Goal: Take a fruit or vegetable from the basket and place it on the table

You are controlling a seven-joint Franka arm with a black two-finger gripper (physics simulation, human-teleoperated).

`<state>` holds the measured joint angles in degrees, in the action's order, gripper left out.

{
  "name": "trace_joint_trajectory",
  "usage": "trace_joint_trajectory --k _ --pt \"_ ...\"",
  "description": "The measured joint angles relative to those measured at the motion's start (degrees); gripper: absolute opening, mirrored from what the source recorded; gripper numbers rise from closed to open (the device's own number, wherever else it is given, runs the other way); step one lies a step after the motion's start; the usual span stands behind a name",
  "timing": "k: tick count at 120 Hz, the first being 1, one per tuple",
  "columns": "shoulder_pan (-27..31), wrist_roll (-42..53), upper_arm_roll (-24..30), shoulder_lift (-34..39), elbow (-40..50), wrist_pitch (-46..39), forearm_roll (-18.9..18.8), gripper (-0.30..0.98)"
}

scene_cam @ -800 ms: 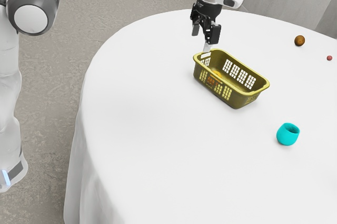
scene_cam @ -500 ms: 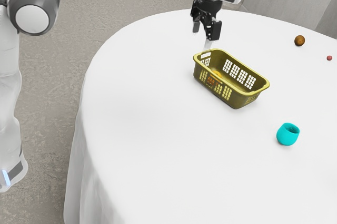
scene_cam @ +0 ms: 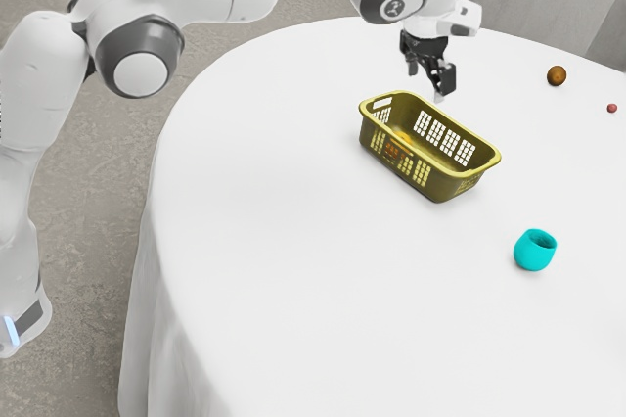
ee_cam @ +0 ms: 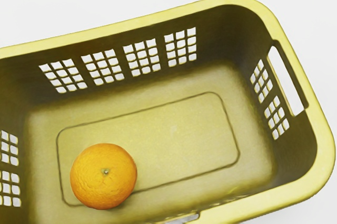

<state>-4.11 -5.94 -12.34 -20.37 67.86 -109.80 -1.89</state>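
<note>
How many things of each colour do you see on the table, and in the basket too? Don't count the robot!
Yellow-green: 1, the basket
Orange: 1, the orange
Turquoise: 1, the cup
Brown: 1, a round thing
Red: 1, a tiny thing
Total: 5

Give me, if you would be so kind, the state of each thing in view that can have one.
End effector: open, raised, nothing between its fingers.
Basket: upright, open-topped, holding an orange.
Orange: resting on the basket's floor, not gripped.
Teal cup: standing mouth up.
Brown round item: lying on the table, outside the basket.
Tablecloth: spread out, hanging over the edge.
</note>
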Motion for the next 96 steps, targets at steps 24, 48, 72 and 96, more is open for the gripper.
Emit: trace_joint_trajectory --k 24,48,72,96 --pt "1.04 -1.07 -0.09 -4.36 0.01 -11.53 0.06 0.69" --pt "2.75 -1.76 -0.21 -11.95 -9.94 -14.47 -0.18 0.69" --pt "6.54 -2.18 2.2 -28.1 -37.25 1.72 -0.25 0.69" --pt "9.54 -2.47 5.64 -34.25 -46.25 14.87 -0.2 0.69"
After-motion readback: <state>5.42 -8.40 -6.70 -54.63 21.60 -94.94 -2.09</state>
